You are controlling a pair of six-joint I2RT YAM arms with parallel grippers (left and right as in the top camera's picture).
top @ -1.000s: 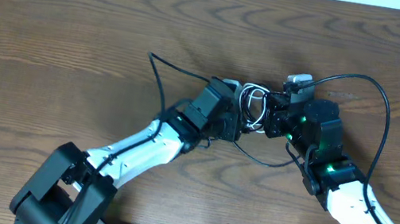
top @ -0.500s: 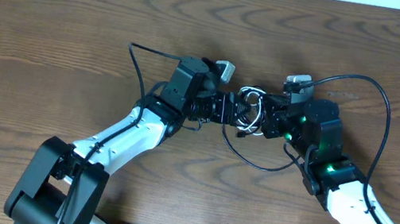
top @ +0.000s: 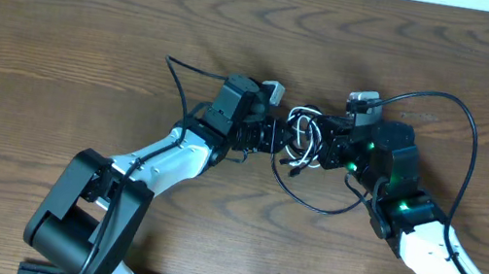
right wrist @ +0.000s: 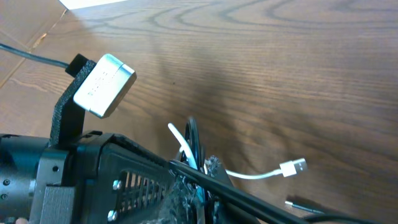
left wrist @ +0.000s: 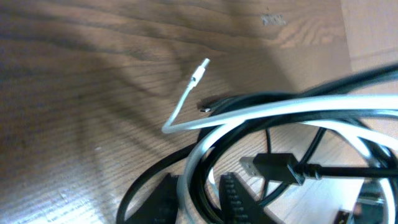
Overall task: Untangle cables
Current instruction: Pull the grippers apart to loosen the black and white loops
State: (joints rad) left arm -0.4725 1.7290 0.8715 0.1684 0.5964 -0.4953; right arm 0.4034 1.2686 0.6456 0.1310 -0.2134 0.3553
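2 cables [top: 301, 129] tangled | btwn L tool [top: 278, 138] & R tool [top: 319, 141]

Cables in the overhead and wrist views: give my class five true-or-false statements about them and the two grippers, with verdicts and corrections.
1. The white cable and black cable are tangled together. True.
2. Both cables lie straight and well apart. False: they loop through each other between the grippers.
3. The left gripper and right gripper meet at the tangle. True.
4. The right gripper is wide open. False: it is shut on the cables.
5. One white plug end sticks out free. True.
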